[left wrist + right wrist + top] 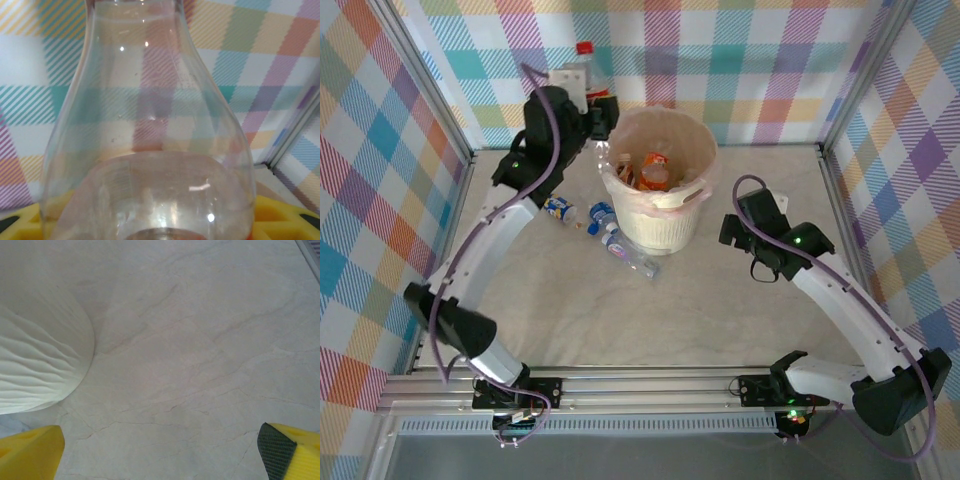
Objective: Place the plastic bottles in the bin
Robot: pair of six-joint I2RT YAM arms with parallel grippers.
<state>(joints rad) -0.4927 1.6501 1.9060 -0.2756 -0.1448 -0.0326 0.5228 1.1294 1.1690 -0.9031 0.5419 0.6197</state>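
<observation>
One clear plastic bottle (150, 140), probably light and crushable, sits pinched in your left gripper (601, 120) beside the round cream-white plastic bin (660, 226), so favour its neck; right gripper (160, 456) spread wide.

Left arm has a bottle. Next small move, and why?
Probably swing the left gripper to the right until the clear bottle is over the mouth of the bin, then open. The jaws look closed on the bottle, and it appears to sit just outside the bin's back-left rim, not yet above the opening.
</observation>
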